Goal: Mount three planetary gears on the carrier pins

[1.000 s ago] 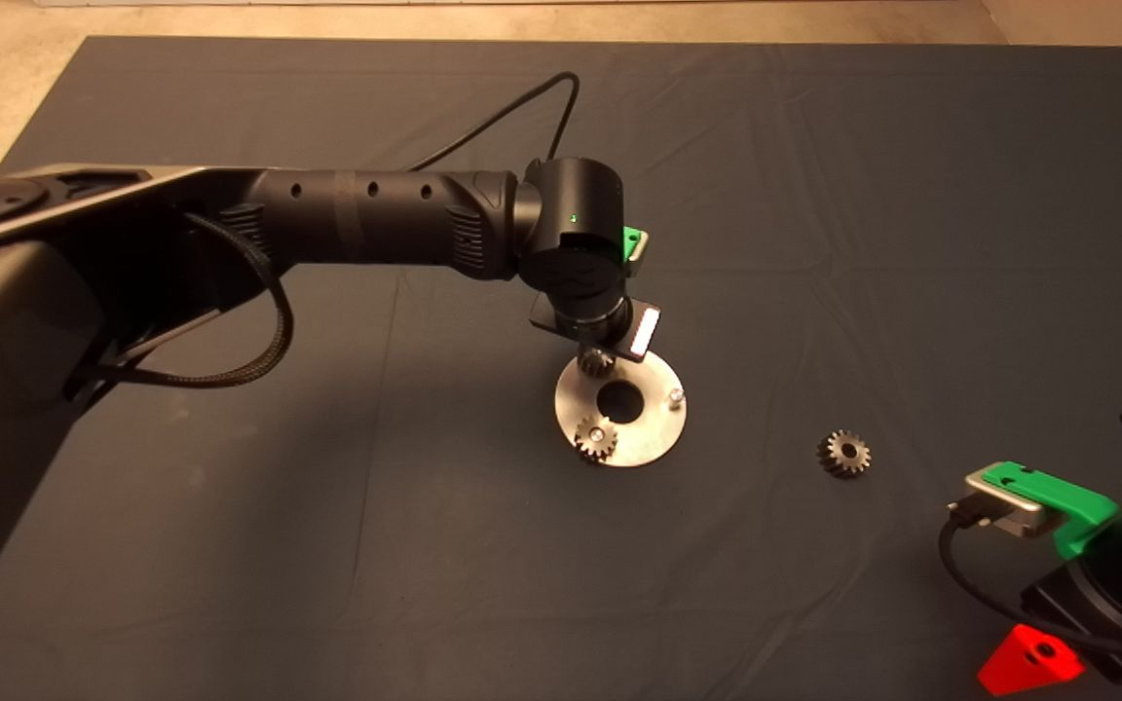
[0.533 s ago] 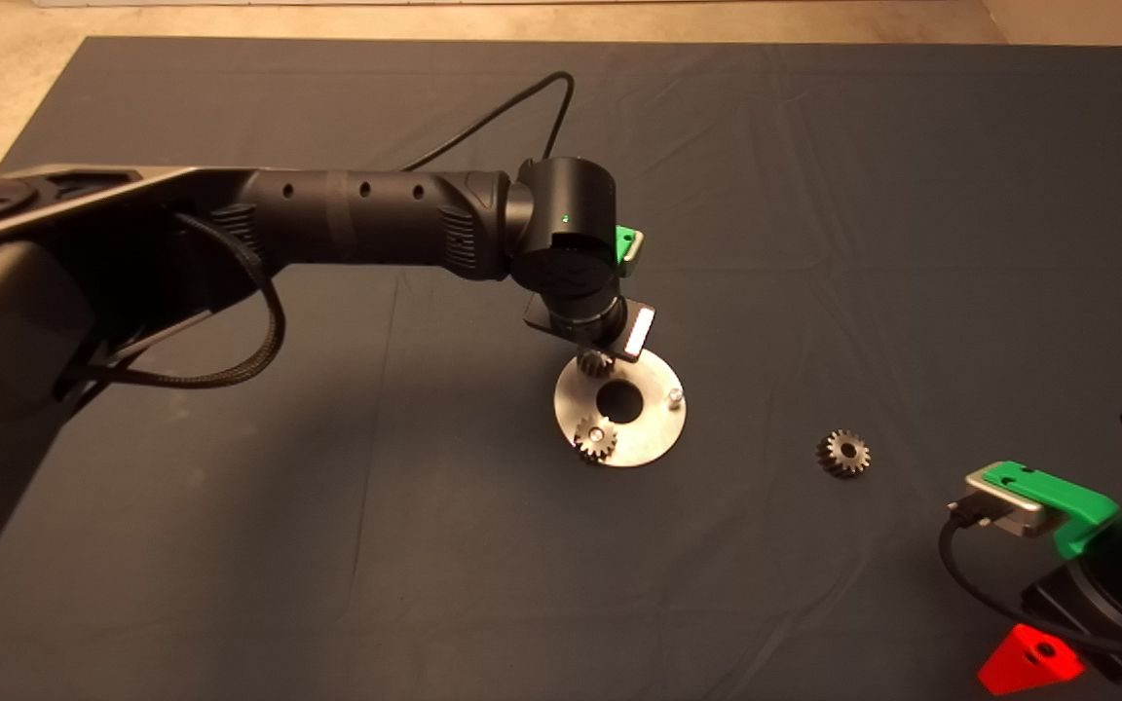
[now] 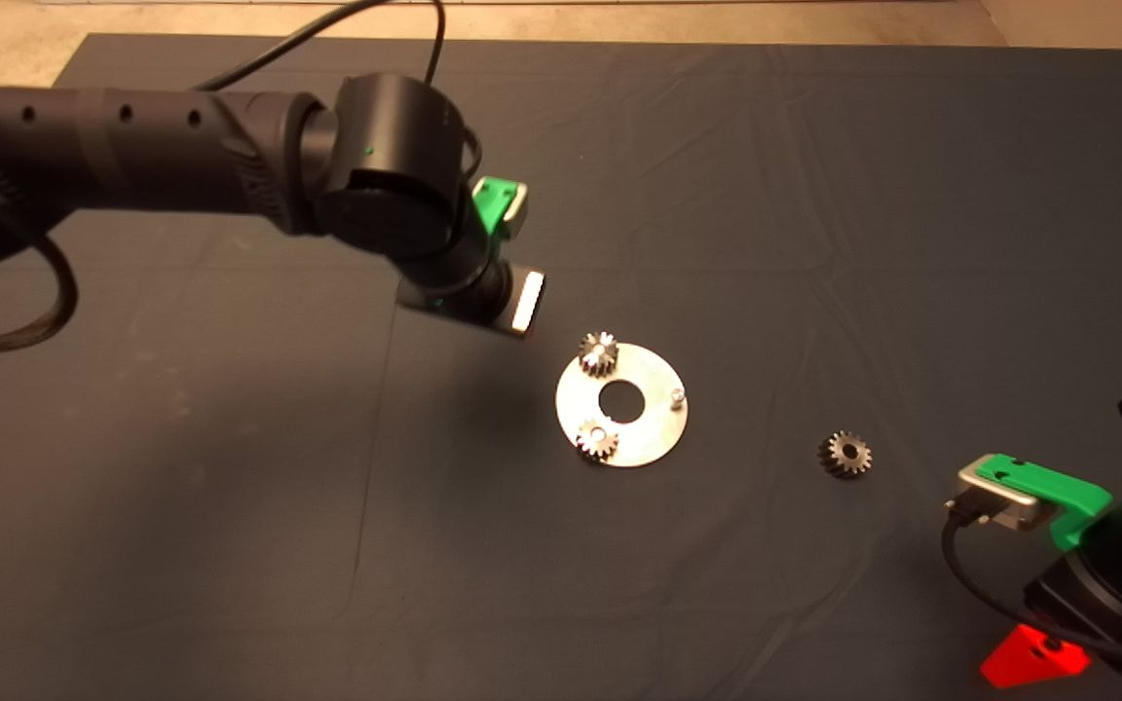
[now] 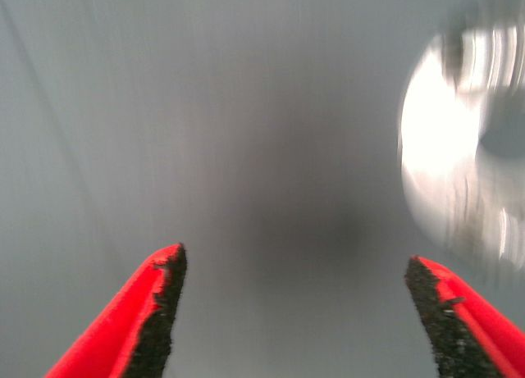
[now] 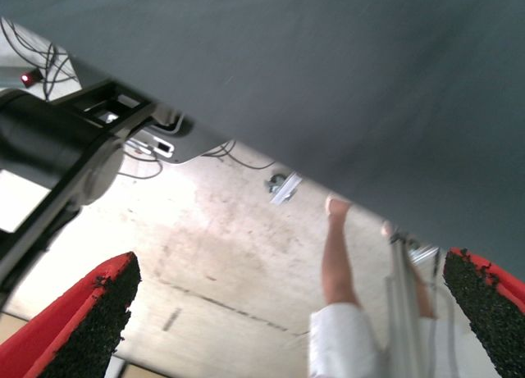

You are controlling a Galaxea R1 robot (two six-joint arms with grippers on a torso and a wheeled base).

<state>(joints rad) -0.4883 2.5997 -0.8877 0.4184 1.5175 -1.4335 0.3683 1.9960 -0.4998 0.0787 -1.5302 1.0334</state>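
Note:
The shiny round disc (image 3: pixel 654 428) lies mid-mat. One planetary gear (image 3: pixel 598 353) sits on its far-left carrier pin and a second gear (image 3: pixel 597 441) on its near-left pin. The third pin (image 3: pixel 676 396) on the right stands bare. The third gear (image 3: pixel 844 454) lies loose on the mat to the right of the disc. My left gripper (image 4: pixel 295 259) is open and empty, up and to the left of the disc, under its black wrist (image 3: pixel 395 190). The disc (image 4: pixel 447 140) shows blurred at the edge of the left wrist view. My right gripper (image 5: pixel 291 267) is open, parked at the lower right.
The dark mat (image 3: pixel 230 487) has creases. The right gripper's red finger (image 3: pixel 1033 660) and green mount (image 3: pixel 1048 487) sit at the lower right edge. The right wrist view looks past the mat's edge at the floor, a person's leg (image 5: pixel 336 263) and cables.
My left arm has pulled back up and to the left, away from the disc. The gear it hovered over now stands uncovered on the far-left pin. The right arm has barely moved.

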